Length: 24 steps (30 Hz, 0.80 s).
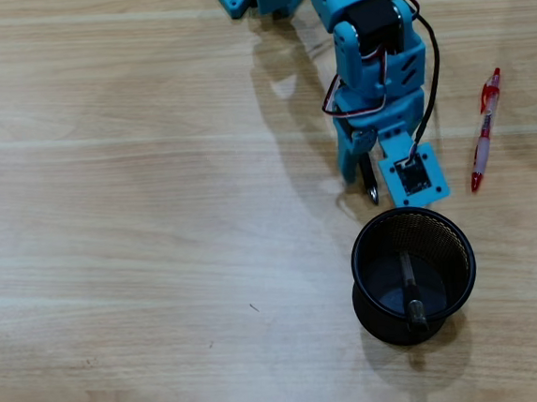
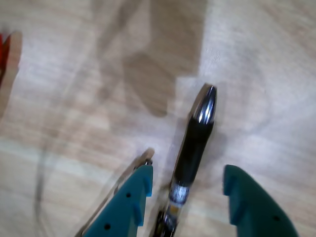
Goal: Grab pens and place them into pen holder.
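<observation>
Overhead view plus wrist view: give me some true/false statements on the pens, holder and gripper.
1. The pen holder stands upright on the table. True.
2. The pen holder is empty. False: a clear-barrelled pen is inside it.
3. The red and white pen lies on the table, right of the arm in the overhead view. True.
4. The pen between the fingers in the wrist view is red. False: it is a black pen with a shiny tip.
5. The gripper is over the holder's opening. False: in the overhead view it is just outside the rim, on the arm's side.
</observation>
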### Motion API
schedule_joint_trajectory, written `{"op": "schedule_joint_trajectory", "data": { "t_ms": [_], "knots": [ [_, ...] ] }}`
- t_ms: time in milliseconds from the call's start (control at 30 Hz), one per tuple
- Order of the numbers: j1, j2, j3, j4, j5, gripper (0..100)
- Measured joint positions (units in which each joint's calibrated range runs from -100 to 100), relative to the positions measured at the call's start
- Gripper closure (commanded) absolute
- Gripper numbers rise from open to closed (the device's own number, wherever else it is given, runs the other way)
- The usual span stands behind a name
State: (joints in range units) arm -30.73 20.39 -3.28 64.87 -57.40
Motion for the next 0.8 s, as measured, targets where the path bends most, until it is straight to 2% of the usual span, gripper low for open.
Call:
{"op": "schedule_joint_trajectory", "data": {
  "t_ms": [267,400,567,667,800],
  "knots": [
    [-1.7,-13.3,5.1,16.1,0.0,96],
    [-2.6,-21.0,14.5,15.6,-0.9,98],
    [-9.2,-28.2,25.5,11.1,-6.6,98],
    [-11.2,-29.6,28.0,8.6,-9.6,98],
    [-10.8,-29.8,29.1,6.8,-10.2,98]
  ]
}}
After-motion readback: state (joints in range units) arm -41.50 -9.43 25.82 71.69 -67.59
